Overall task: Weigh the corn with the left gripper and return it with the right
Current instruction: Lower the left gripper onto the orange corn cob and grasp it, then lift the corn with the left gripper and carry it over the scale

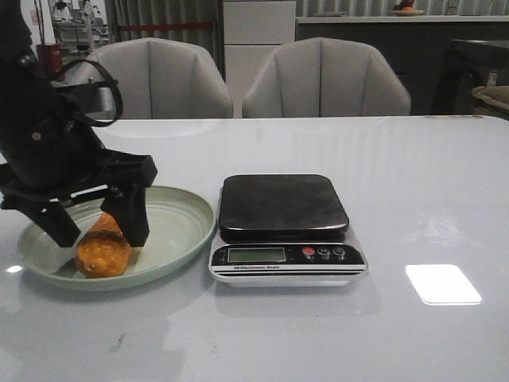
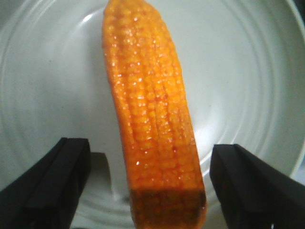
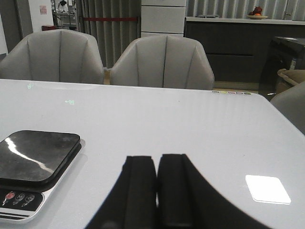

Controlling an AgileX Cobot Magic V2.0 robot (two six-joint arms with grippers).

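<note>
The orange-yellow corn point(image 1: 103, 248) lies in the pale green plate point(image 1: 179, 219) at the front left of the table. My left gripper point(image 1: 99, 231) is open and low over the plate, one finger on each side of the cob, with gaps between fingers and corn. In the left wrist view the corn point(image 2: 152, 124) runs down the middle between the two black fingers point(image 2: 52, 186). The electronic scale point(image 1: 284, 227) stands just right of the plate with nothing on its dark platform. My right gripper point(image 3: 157, 164) is shut and empty above the bare table, out of the front view.
Two grey chairs point(image 1: 322, 79) stand behind the table's far edge. The scale's corner point(image 3: 33, 164) shows in the right wrist view, left of the right gripper. A bright light patch point(image 1: 441, 284) lies on the table right of the scale.
</note>
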